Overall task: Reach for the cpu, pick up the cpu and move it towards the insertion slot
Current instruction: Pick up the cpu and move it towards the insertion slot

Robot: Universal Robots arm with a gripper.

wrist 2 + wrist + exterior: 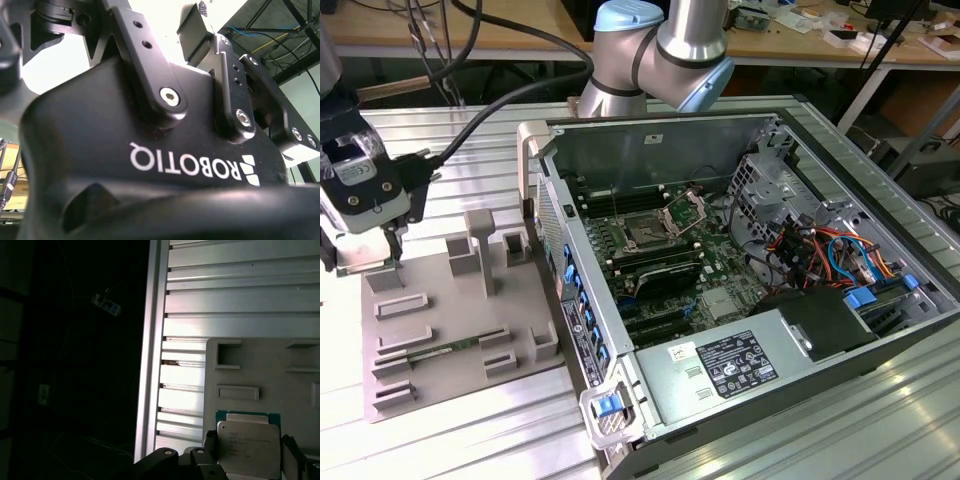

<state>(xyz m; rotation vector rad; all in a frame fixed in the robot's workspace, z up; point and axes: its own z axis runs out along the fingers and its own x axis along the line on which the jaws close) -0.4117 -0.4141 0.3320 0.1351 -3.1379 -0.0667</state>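
Note:
In the first wrist view the cpu (247, 446), a flat square chip with a pale silvery top and a green edge, sits between my gripper's (248, 457) two dark fingers (210, 445), which press close on its two sides. In the exterior view the gripper (365, 255) is low over the far corner of the grey tray (450, 320), at the exterior view's left. The insertion slot (648, 235), a dark square socket with its metal frame raised, lies inside the open computer case, far from the gripper.
The open computer case (740, 260) fills the exterior view's right, its side wall (555, 230) standing next to the tray. A green memory stick (445, 352) lies in a tray pocket. Ribbed metal table (240, 295) runs beyond the tray, with its edge (150, 350) nearby.

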